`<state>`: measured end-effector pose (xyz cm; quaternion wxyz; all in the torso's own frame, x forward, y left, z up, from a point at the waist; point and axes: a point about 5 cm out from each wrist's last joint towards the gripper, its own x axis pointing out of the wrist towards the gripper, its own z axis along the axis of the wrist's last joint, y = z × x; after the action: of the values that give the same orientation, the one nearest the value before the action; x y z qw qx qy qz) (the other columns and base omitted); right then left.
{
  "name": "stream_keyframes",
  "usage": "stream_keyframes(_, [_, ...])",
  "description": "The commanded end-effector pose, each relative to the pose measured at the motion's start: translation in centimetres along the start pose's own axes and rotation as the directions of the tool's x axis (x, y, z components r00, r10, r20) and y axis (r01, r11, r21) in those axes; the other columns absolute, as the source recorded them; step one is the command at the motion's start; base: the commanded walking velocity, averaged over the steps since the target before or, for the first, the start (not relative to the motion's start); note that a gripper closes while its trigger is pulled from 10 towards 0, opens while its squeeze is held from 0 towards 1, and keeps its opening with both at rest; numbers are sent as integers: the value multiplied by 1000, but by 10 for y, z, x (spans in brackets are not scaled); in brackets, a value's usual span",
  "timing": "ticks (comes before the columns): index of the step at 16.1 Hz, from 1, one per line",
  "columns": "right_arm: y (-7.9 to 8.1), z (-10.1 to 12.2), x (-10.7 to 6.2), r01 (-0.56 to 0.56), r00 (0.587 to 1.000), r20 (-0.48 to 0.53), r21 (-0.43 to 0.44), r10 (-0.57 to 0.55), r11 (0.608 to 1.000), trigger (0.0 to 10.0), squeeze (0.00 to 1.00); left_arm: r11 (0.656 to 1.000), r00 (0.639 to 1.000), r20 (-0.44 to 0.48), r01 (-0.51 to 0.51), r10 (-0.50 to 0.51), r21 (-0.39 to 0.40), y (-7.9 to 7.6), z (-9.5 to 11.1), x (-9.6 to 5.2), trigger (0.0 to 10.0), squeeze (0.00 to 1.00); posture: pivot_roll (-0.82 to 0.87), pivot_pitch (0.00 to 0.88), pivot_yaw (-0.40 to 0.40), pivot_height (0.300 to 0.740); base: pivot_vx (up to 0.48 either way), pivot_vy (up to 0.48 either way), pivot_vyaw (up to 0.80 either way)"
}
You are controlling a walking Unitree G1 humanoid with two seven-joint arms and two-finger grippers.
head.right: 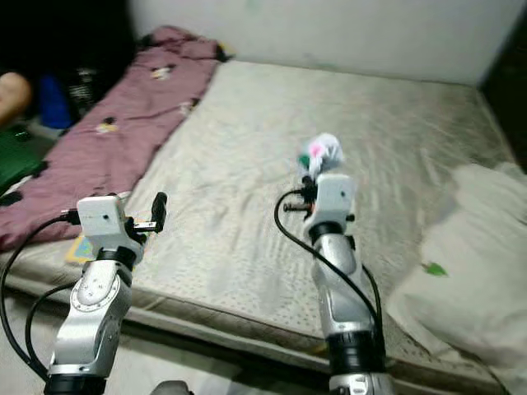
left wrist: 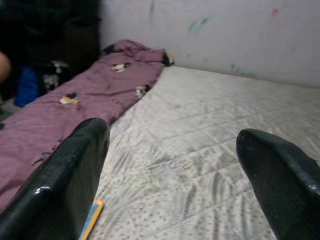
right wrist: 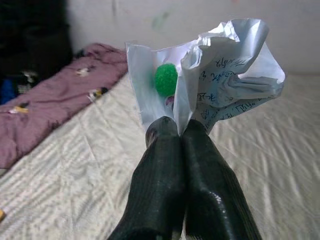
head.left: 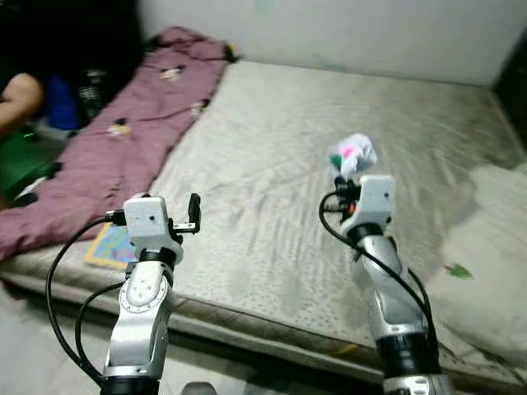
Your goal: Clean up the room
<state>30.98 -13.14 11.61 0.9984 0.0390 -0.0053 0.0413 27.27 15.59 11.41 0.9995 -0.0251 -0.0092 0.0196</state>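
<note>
Right gripper: fingers were pinched tight together on the bottom edge of a crumpled paper wrapper, arm held up over the mattress.

Crumpled paper wrapper: sat right above the right fingertips, sticking up and out past them. White, scribbled handwriting on it, with a green blob tucked in the fold and a bit of pink showing in the head views. Held off the bed, not touching it.

Left gripper: fingers spread wide, nothing between them, just bare mattress beyond the tips. Hovered near the bed's front edge.

Purple blanket: stretched along the far side of the left fingers, running up toward the wall, with little cartoon patches on it.

Colourful book thing: flat on the bed just below and beside the left finger, orange edge poking out.

White bedding: bunched up off beyond the right arm, small green scrap lying on it.

Person: an arm was visible past the blanket.
</note>
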Motion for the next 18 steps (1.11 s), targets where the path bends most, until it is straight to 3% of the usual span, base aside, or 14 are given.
stream_keyframes(1, [4, 0, 1, -9, 1000, -7, 18, 10, 1000, 10000, 0, 1000, 1000, -13, -9, 9, 3, 5, -2, -2, 10000, 0, -22, 0, 28, 740, 0, 0, -800])
stream_keyframes(9, [5, -2, 0, -40, 999, -21, 15, 40, 999, 10000, 0, 999, 998, -56, 1, -4, -54, 4, -9, -3, 10000, 0, -25, 0, 19, 740, 0, 0, -800])
stream_keyframes(12, [8, -2, 0, -55, 998, -12, 9, 55, 998, 10000, 0, 999, 998, -52, 17, -19, -43, 0, -8, -1, 10000, 0, -29, 0, 23, 740, 0, 0, -156])
stream_keyframes(18, [5, -4, 3, -46, 998, -31, 19, 46, 999, 10000, 0, 999, 999, -47, 17, -19, -52, -1, -7, 2, 10000, 0, -26, 0, 19, 740, 0, 0, -800])
